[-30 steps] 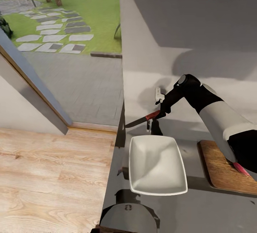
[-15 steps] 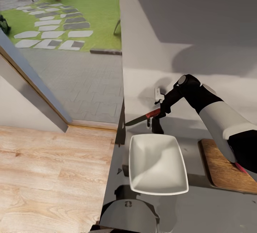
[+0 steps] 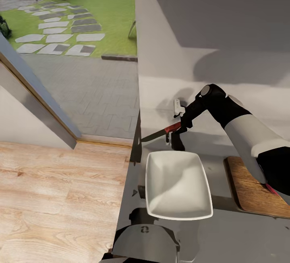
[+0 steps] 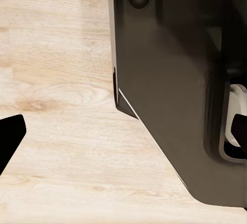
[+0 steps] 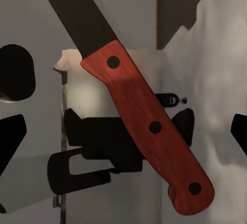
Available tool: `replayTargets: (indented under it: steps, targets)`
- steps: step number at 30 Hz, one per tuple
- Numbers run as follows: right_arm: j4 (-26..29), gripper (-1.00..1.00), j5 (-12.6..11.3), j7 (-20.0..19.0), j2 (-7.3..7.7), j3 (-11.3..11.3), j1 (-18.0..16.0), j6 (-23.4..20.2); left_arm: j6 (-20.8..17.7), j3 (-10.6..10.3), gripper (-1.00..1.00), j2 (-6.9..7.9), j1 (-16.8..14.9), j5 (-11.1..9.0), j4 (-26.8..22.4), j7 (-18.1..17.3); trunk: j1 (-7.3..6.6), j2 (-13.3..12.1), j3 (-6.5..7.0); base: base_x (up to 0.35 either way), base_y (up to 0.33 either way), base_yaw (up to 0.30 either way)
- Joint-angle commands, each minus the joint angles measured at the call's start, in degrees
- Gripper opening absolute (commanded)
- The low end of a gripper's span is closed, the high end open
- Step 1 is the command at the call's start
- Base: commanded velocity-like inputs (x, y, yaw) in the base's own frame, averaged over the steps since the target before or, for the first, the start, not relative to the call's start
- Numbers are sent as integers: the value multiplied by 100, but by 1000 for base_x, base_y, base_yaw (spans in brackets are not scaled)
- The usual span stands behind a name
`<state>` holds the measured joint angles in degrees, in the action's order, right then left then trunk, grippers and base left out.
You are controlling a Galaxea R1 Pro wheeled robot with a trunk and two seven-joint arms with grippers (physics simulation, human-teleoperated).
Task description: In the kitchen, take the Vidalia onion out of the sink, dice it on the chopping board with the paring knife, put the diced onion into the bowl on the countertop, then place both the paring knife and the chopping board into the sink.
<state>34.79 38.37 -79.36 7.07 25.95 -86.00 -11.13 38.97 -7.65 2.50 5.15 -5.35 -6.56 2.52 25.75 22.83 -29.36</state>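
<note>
Change vs earlier: nearly nothing; head camera shifts slightly, right arm and knife hold the same pose above the far side of the bowl.
Countertop: smooth glossy grey reflective countertop [image 3: 225, 231] carries bowl and board; slick, things could slide on it.
Chopping board: brown wood-grain rectangular chopping board [image 3: 251, 190] lies flat to the right of the bowl, partly under the right arm. Judged stiff and the heaviest item; take it at an edge or the handle end, which I can't see here.
Bowl: shallow white squarish bowl with flared rim [image 3: 177, 184] sits near the counter's left edge, looks empty. Judged rigid and breakable.
Paring knife: red-handled paring knife with dark narrow blade [image 3: 159, 133] sits between the open right fingers, blade pointing left past the counter edge. Light, stiff, sharp; hold by handle only.
Right gripper: right gripper [image 3: 180, 126] is open around the knife handle [image 5: 149, 131].
Left gripper: left gripper fingertip [image 4: 9, 137] over wood floor; it is open.
</note>
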Motion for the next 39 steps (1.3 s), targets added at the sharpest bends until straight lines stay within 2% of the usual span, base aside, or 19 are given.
replayTargets:
  steps: [1, 11, 20, 39]
  targets:
    - [10, 100, -5, -17, 5, 24, -4, -63, 6, -52, 100, 3, 4, -54, -12, 19, 3, 9, -7, 0, 0, 0]
    - [9, 100, -12, -139, -4, 17, -4, -98, 7, -52, 100, 1, 4, -54, -12, 16, 3, 9, -25, 0, 0, -7]
    - [10, 100, -13, -280, -33, 15, -4, -100, 7, -52, 100, 5, 4, -53, -12, 13, 3, 9, -99, 0, 0, -75]
    - [10, 100, -9, -284, -40, 15, -4, -100, 7, -52, 100, 5, 5, -54, -12, -9, 3, 9, -266, 13, 0, -88]
